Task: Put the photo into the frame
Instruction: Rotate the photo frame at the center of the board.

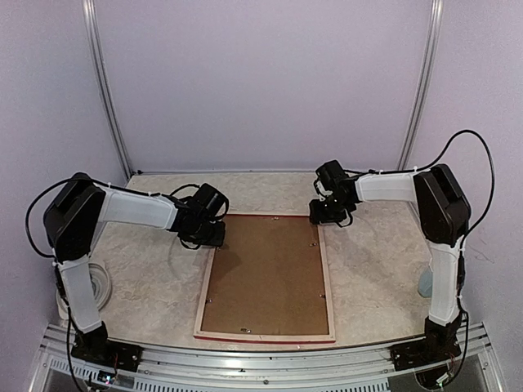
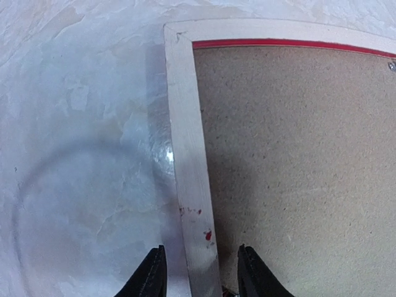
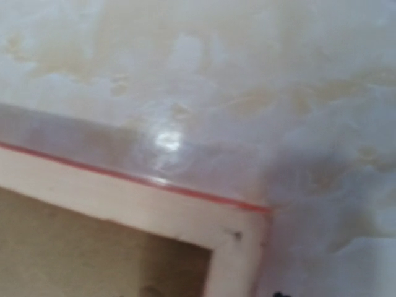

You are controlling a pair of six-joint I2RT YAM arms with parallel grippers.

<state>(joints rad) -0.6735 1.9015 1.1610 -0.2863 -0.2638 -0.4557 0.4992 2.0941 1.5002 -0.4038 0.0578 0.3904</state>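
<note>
The frame point(image 1: 206, 304) lies face down in the middle of the table, pale wood edges up, a thin red line at its outer rim. The brown backing board point(image 1: 270, 278) fills it. The photo is hidden. My left gripper point(image 1: 214, 237) is at the frame's far-left corner. In the left wrist view it point(image 2: 202, 272) is open, its fingers either side of the left rail point(image 2: 189, 154), one over the table, one over the backing board point(image 2: 297, 154). My right gripper point(image 1: 324, 216) hovers at the far-right corner point(image 3: 241, 232); its fingers do not show in the right wrist view.
A white ring-shaped object point(image 1: 102, 282) lies at the table's left edge by the left arm. A pale blue object point(image 1: 424, 283) stands at the right edge behind the right arm. Walls close off the back and sides. Small metal tabs point(image 1: 315, 242) sit along the backing's edge.
</note>
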